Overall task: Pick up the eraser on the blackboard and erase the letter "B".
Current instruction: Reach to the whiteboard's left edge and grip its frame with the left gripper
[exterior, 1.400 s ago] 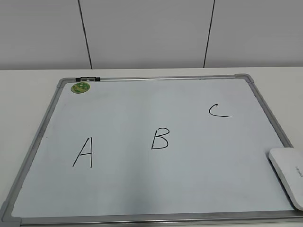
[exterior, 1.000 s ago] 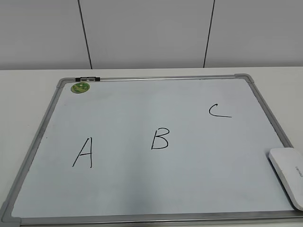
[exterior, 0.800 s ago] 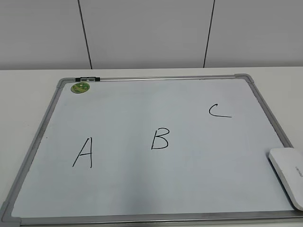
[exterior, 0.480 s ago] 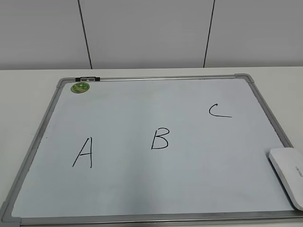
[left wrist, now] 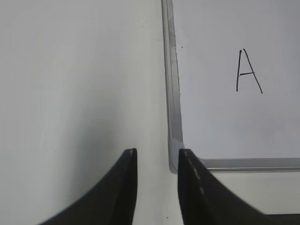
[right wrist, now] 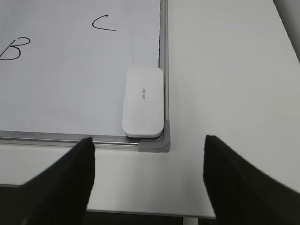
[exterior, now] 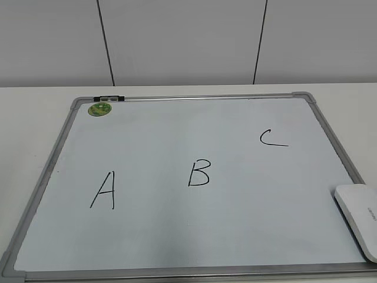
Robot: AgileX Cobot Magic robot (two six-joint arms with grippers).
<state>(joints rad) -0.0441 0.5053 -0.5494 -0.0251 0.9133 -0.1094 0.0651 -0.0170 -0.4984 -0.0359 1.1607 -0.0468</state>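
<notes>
Right end effector (right wrist: 147, 180) is hanging wide open, fingers (right wrist: 65, 183) spread far apart, holding nothing, sitting off the near edge of the worktop (right wrist: 225, 70) just short of the eraser (right wrist: 143, 101). Eraser is lying flat on the blackboard (right wrist: 70, 89) in its near right corner, touching the frame. Left end effector (left wrist: 157, 187) is showing a narrow gap, nothing between the fingers, hovering at the board's near left corner by the letter A (left wrist: 247, 71). Letter "B" (exterior: 199, 173) is sitting mid-board, intact, between A and C (exterior: 273, 138). Green magnet (exterior: 100, 109) is sitting at the far left corner.
</notes>
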